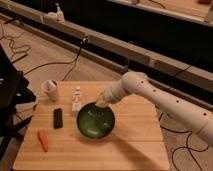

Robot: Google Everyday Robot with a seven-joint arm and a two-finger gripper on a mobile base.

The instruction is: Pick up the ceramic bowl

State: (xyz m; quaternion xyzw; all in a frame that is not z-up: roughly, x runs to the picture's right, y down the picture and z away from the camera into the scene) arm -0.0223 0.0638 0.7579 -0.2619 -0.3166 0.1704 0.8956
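Note:
The ceramic bowl point(95, 121) is round, glossy green with a darker rim, in the middle of the wooden table point(135, 142). It looks tilted toward the camera and raised well off the wood. My gripper point(101, 103) is at the bowl's far rim, at the end of the white arm point(150, 92) that reaches in from the right. It is shut on that rim.
A small white cup point(51, 90) stands at the table's back left, a small white bottle point(76, 98) just left of the bowl. A black flat device point(58, 118) and an orange carrot point(43, 140) lie at the left. Cables cover the floor behind; dark furniture stands at far left.

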